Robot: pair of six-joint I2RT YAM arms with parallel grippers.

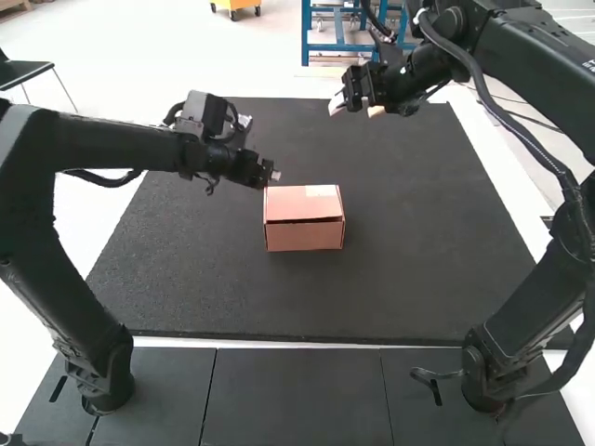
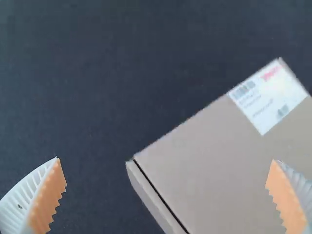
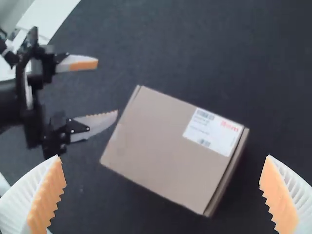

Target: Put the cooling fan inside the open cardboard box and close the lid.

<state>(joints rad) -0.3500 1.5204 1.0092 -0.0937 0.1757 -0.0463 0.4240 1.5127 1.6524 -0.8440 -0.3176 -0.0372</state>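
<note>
Left claw (image 1: 271, 174): fingers spread wide, white ribbed with orange pads (image 2: 48, 187), holding nothing. It hangs at the end of the left arm, stretched out level over the mat (image 1: 418, 242).

Cardboard box (image 1: 304, 216): sits on the mat just beside and below the left claw, on that claw's right-arm side. Lid (image 3: 165, 146) is down flat and the seam along the front edge shows as a thin dark line. In the left wrist view one corner of the box lies under the gap between the fingers, and one finger overlaps the box top. From the right wrist view the left claw's two fingertips stand just off the box's short end. Cannot tell if they touch it.

Label (image 3: 213, 132): a white rectangle on the lid, near the corner farthest from the left claw. It carries a red mark at one end and rows of dark print with a small barcode-like block. The print is not legible.

Right claw (image 1: 355, 109): fingers spread wide, same white ribbed type, holding nothing. It is raised over the far part of the mat. The box is well apart from it, below and toward the arm bases.

The mat is black, coarse-textured, and covers the middle of the white table (image 1: 102, 200).
</note>
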